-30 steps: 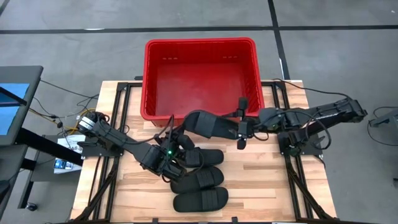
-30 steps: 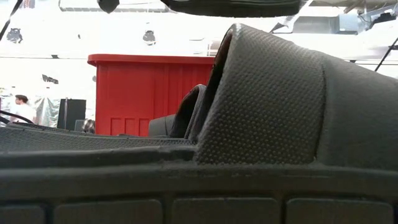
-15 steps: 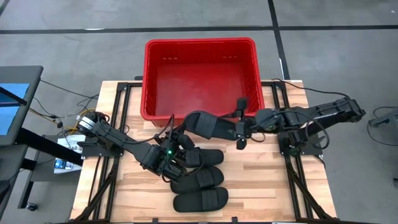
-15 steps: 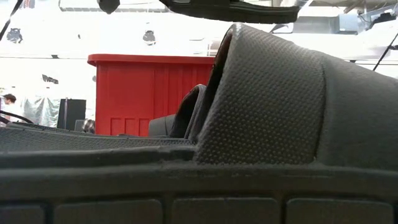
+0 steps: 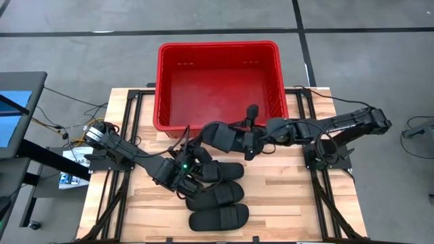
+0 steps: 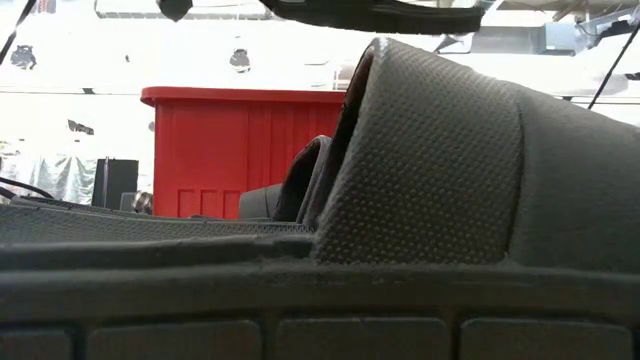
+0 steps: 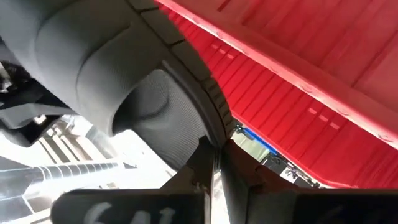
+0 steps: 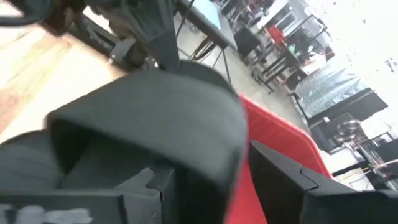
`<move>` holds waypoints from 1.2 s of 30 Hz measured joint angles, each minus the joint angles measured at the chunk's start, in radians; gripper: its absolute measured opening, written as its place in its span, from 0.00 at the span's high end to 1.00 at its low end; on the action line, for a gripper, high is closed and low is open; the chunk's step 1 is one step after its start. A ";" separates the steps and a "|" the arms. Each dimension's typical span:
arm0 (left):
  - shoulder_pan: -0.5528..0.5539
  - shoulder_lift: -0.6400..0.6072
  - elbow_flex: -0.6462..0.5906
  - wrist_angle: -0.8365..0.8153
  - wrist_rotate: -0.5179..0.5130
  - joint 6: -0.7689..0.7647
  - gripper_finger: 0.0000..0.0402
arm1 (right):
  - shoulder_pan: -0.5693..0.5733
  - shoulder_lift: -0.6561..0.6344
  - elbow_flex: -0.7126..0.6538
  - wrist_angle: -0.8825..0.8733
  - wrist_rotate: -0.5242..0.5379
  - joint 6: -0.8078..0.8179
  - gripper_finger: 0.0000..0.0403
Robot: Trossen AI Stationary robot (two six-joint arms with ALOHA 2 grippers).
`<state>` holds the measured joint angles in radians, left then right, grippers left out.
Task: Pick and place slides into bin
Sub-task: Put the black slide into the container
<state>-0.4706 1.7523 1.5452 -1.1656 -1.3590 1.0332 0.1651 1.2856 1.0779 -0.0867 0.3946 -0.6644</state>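
Note:
A black slide (image 5: 218,135) is lifted above the table just in front of the red bin (image 5: 161,81); its sole shows from below in the low view (image 6: 370,14). My right gripper (image 5: 248,139) is closing on its right end. My left gripper (image 5: 196,154) is at its left end, shut on its edge. Three more slides lie flat on their soles on the table: one (image 5: 225,172) under the lifted slide, one (image 5: 215,196) nearer, and one (image 5: 218,218) by the near edge, which fills the low view (image 6: 430,170). My left gripper pinches the ribbed edge of the slide's sole (image 7: 215,127) between its two fingers, next to the strap. The fingers come from the table's left, nearly level. The slide is clear of the table. How far back it reaches is hidden. My right gripper is around the slide's strap end (image 8: 155,118), one finger (image 8: 146,180) on one side and the other finger (image 8: 283,171) on the other. The fingers come level from the table's right. The slide is clear of the table; any contact is hidden by the strap.
The bin's near wall (image 7: 292,93) stands close behind the lifted slide. Black frame rails (image 5: 132,129) run along both sides of the wooden table. A cluttered room (image 8: 292,37) with desks lies beyond the table.
My right gripper has gone toward the table's left edge, over the slide's right end, and has turned a little. The lifted slide now looks shorter from above, its left end staying by my left gripper.

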 joint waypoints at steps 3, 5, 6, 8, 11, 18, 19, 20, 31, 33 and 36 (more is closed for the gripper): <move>0.000 0.000 0.000 -0.001 -0.001 -0.005 1.00 | -0.004 -0.015 0.000 -0.001 0.000 -0.001 0.73; 0.000 0.000 0.000 0.000 -0.001 -0.005 1.00 | -0.004 -0.029 0.000 -0.017 0.001 -0.002 0.88; 0.000 0.000 0.000 0.001 0.001 -0.005 1.00 | -0.006 -0.035 0.000 -0.036 0.001 -0.003 0.94; 0.000 0.000 0.000 0.005 0.001 -0.005 1.00 | -0.006 -0.043 0.000 -0.056 0.000 0.013 0.97; 0.000 0.000 0.000 0.017 0.001 -0.005 1.00 | -0.006 -0.058 0.000 -0.091 -0.001 0.033 0.99; 0.000 0.001 0.000 0.048 -0.010 -0.013 1.00 | 0.019 -0.072 0.000 -0.139 0.070 0.037 0.99; 0.000 0.001 0.001 0.050 -0.013 -0.019 1.00 | 0.019 -0.075 0.000 -0.140 0.071 0.040 0.99; 0.000 0.001 0.001 0.049 -0.017 -0.024 1.00 | 0.019 -0.075 0.001 -0.139 0.072 0.043 0.99; -0.002 -0.003 0.063 0.021 -0.110 -0.103 0.88 | 0.017 -0.088 -0.001 -0.175 0.108 0.044 1.00; -0.003 -0.003 0.087 0.034 -0.111 -0.103 0.83 | 0.016 -0.086 -0.002 -0.174 0.116 0.044 1.00; -0.004 -0.003 0.113 0.031 -0.110 -0.116 0.75 | 0.017 -0.088 -0.002 -0.161 0.118 0.044 1.00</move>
<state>-0.4744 1.7496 1.6579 -1.1350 -1.4690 0.9173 0.1818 1.1978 1.0760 -0.2475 0.5131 -0.6205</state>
